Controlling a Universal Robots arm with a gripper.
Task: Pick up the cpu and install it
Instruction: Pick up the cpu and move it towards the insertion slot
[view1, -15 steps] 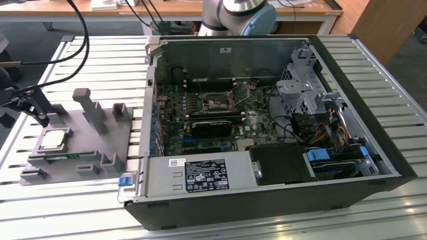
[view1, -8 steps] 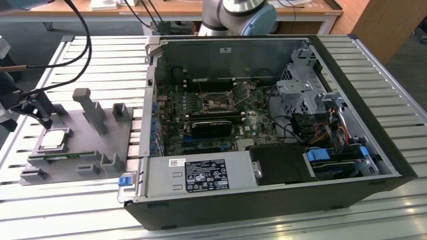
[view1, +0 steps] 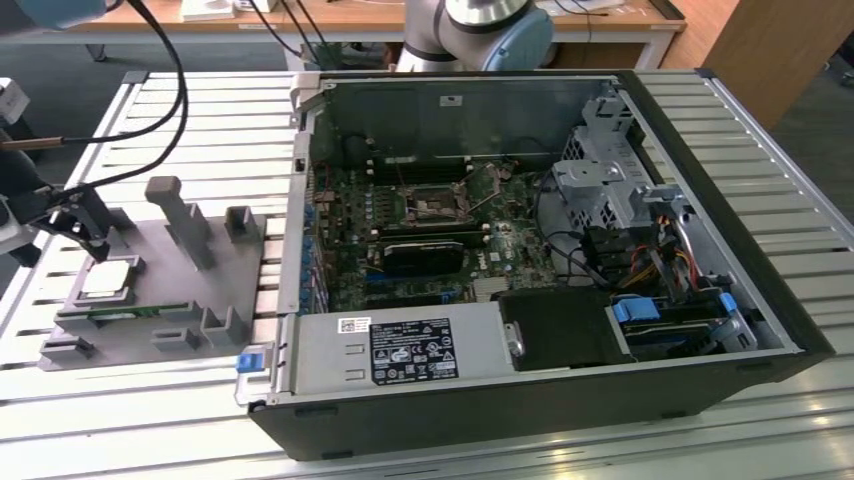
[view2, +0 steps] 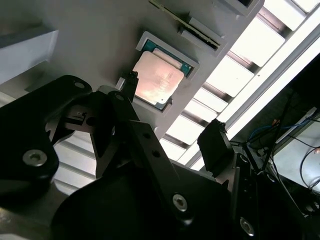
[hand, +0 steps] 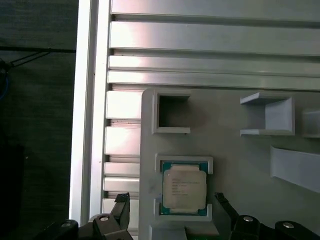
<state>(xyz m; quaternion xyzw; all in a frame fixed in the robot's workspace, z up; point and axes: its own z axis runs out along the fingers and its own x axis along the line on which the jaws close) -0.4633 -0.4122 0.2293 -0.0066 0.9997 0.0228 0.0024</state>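
**Gripper open over cpu, cpu in tray pocket**

- cpu (view1: 107, 278) sits flat in a framed pocket on the grey tray (view1: 160, 290), metal top up. Not lifted.
- The tray lies on the slatted table (view1: 200, 110), on the exterior view's left of the open computer case (view1: 534, 400).
- gripper (view1: 88, 235) hangs just above the cpu, at the tray's far left end in the exterior view.
- Jaws are spread wide with nothing between them gripped.
- First wrist view: the black fingers (hand: 121, 204) stand one on each side of the cpu (hand: 184, 187) and its pocket. They are outside the pocket frame and clear of the chip, with the gripper (hand: 170, 200) centred roughly on the chip.
- Second wrist view: same picture. One fingertip is just beside the pocket edge near the cpu (view2: 157, 80). The other finger (view2: 214, 142) is off past the tray edge, over the table slats. Gripper (view2: 172, 114) midpoint falls close to the chip.
- Neither fingertip touches the tray.
- A second square pocket (hand: 172, 131) sits on the tray near the cpu pocket. A tall grey post (view1: 180, 215) stands upright mid-tray.
- A green memory stick (view1: 114, 318) lies along the tray edge just beside the cpu pocket.
- Inside the case, the motherboard (view1: 400, 250) faces up. Its square socket (view1: 431, 205) is well apart from the cpu.
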